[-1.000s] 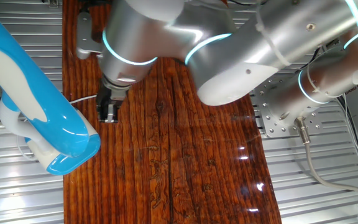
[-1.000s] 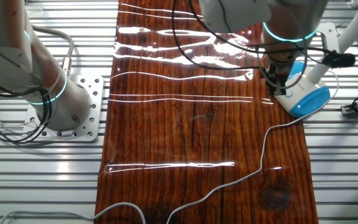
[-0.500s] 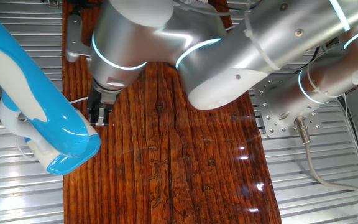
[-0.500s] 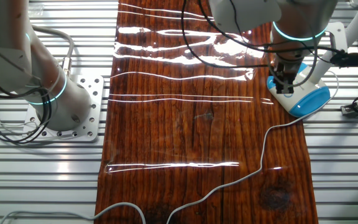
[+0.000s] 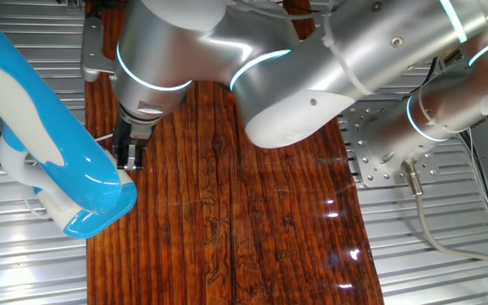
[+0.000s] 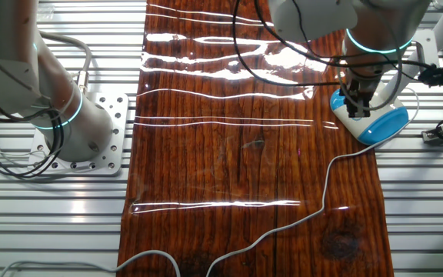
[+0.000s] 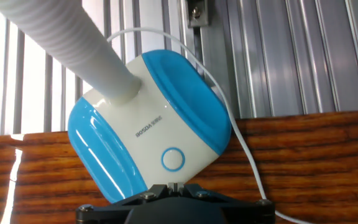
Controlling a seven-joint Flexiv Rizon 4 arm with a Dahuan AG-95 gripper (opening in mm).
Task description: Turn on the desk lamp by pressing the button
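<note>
The desk lamp's base (image 7: pixel 148 124) fills the hand view: glossy white with sky-blue sides, and a white neck (image 7: pixel 73 43) rising to the upper left. Its round ringed button (image 7: pixel 173 159) lies just ahead of my gripper (image 7: pixel 176 186). The two fingertips touch each other, so the gripper is shut on nothing. In one fixed view the gripper (image 5: pixel 128 157) hangs right beside the lamp's long blue and white body (image 5: pixel 49 127). In the other fixed view it (image 6: pixel 358 104) hovers over the base (image 6: pixel 381 125). The thin white cord (image 6: pixel 325 192) trails across the board.
A dark glossy wooden board (image 6: pixel 237 154) lies on the ribbed metal table (image 6: pixel 52 223). A metal bracket (image 7: pixel 199 12) sits behind the lamp base. My own silver arm's base stands on its mounting plate at the left. My own arm's bulk (image 5: pixel 312 76) spans the board.
The gripper has slid a little sideways toward the lamp, and still sits over the base. The lamp has not moved.
</note>
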